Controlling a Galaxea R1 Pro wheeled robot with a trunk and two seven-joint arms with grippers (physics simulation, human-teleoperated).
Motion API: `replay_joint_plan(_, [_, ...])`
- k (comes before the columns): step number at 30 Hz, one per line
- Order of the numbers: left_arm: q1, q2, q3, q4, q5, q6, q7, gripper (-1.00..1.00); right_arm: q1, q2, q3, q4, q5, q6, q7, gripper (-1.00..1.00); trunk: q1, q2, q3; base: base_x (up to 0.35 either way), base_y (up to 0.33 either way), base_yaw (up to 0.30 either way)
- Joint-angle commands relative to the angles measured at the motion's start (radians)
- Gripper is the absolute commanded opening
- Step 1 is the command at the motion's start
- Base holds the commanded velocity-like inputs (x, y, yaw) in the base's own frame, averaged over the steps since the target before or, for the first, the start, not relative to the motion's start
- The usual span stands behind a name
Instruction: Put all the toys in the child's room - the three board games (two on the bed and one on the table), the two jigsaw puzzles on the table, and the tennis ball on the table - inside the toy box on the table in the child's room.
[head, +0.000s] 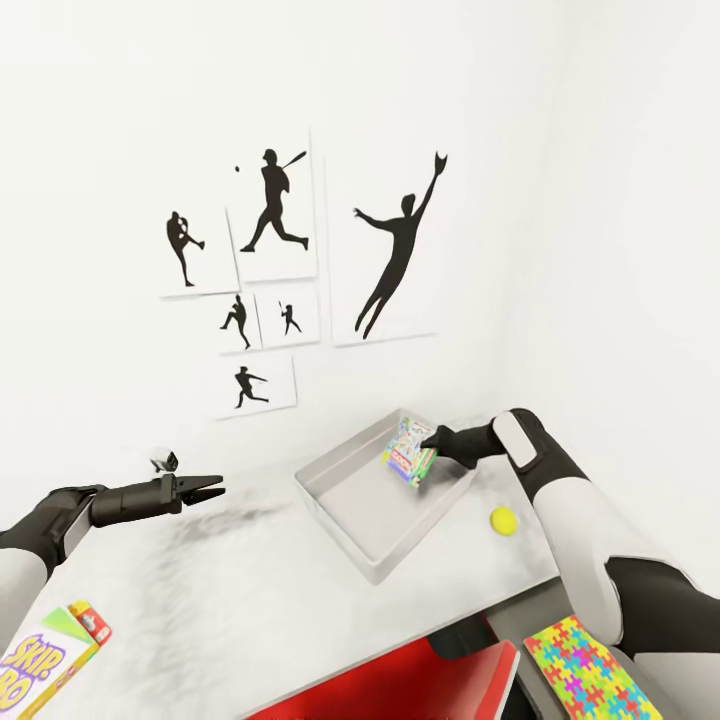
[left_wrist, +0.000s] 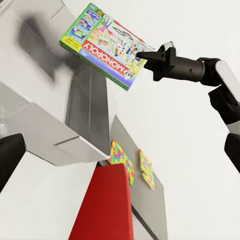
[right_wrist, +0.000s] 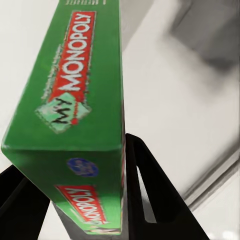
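Empty and wide open, the left gripper (head: 212, 489) hovered at mid-left, the Skip-Bo box (head: 45, 665) at lower left. Centre-right, the right gripper (head: 432, 441) pinched the Monopoly box (head: 408, 451) on edge, tilted, directly above the toy box (head: 340, 500), which looked empty. Lower right lay the tennis ball (head: 503, 520) and a jigsaw puzzle (head: 590, 672).

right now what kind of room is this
Probably a child's bedroom or playroom: baseball silhouette pictures on the white wall, a Monopoly box over a grey bin, and a bright jigsaw sheet.
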Motion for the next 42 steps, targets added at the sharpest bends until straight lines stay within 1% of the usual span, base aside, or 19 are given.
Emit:
replay_joint_plan(1, [-0.001, 0.000, 0.000, 0.000, -0.001, 0.010, -0.004, 1.00, -0.001, 0.001, 0.005, -0.003, 0.004, 0.002, 0.002, -1.00, 0.001, -0.002, -0.004, 0.000, 0.000, 0.000])
replay_joint_plan(5, [-0.001, 0.000, 0.000, 0.000, -0.001, 0.010, -0.004, 1.00, -0.002, 0.002, 0.025, -0.006, 0.005, -0.002, 0.002, -1.00, 0.001, -0.002, -0.011, 0.000, 0.000, 0.000])
replay_joint_plan(10, [-0.001, 0.000, 0.000, 0.000, -0.001, 0.010, -0.004, 1.00, -0.002, 0.003, 0.029, -0.006, 0.004, -0.014, 0.002, -1.00, 0.001, -0.002, -0.019, 0.000, 0.000, 0.000])
replay_joint_plan(13, [-0.001, 0.000, 0.000, 0.000, -0.001, 0.010, -0.004, 1.00, -0.002, 0.010, 0.031, -0.007, 0.005, -0.019, 0.002, -1.00, 0.001, -0.002, -0.024, 0.000, 0.000, 0.000])
replay_joint_plan(17, [-0.001, 0.000, 0.000, 0.000, -0.001, 0.010, -0.004, 1.00, -0.002, 0.013, 0.031, -0.007, 0.005, -0.037, 0.002, -1.00, 0.001, -0.002, -0.030, 0.000, 0.000, 0.000])
replay_joint_plan(22, [-0.001, 0.000, 0.000, 0.000, -0.001, 0.010, -0.004, 1.00, -0.002, 0.013, 0.038, -0.006, 0.006, -0.046, 0.002, -1.00, 0.001, -0.002, -0.032, 0.000, 0.000, 0.000])
replay_joint_plan(24, [0.011, -0.009, 0.005, 0.000, -0.002, 0.010, -0.004, 1.00, -0.013, 0.025, 0.049, 0.000, 0.005, -0.057, -0.009, -1.00, 0.001, -0.002, -0.032, 0.000, 0.000, 0.000])
replay_joint_plan(27, [0.021, -0.009, 0.005, 0.000, -0.002, 0.010, -0.004, 1.00, -0.030, 0.042, 0.048, 0.000, 0.005, -0.071, -0.025, -1.00, 0.001, -0.002, -0.032, 0.000, 0.000, 0.000])
replay_joint_plan(29, [0.026, -0.003, 0.005, 0.000, -0.001, 0.010, -0.004, 1.00, -0.041, 0.053, 0.046, -0.009, 0.005, -0.082, -0.024, -1.00, 0.001, -0.002, -0.032, 0.000, 0.000, 0.000])
replay_joint_plan(31, [0.030, 0.002, 0.005, 0.000, 0.000, 0.010, -0.004, 1.00, -0.053, 0.053, 0.045, -0.021, 0.003, -0.094, -0.018, -1.00, 0.001, -0.002, -0.032, 0.000, 0.000, 0.000])
replay_joint_plan(32, [0.031, 0.004, 0.005, 0.000, 0.000, 0.010, -0.004, 1.00, -0.059, 0.054, 0.045, -0.025, 0.003, -0.099, -0.015, 1.00, 0.001, -0.002, -0.032, 0.000, 0.000, 0.000])
replay_joint_plan(35, [0.032, 0.007, 0.005, 0.000, 0.001, 0.010, -0.004, 1.00, -0.076, 0.060, 0.045, -0.029, 0.003, -0.116, -0.015, 1.00, 0.001, -0.002, -0.032, 0.000, 0.000, 0.000])
replay_joint_plan(42, [0.033, 0.008, 0.005, 0.000, 0.001, 0.010, -0.004, 1.00, -0.089, 0.057, 0.046, -0.029, 0.002, -0.155, -0.012, 1.00, 0.001, -0.002, -0.032, 0.000, 0.000, 0.000])
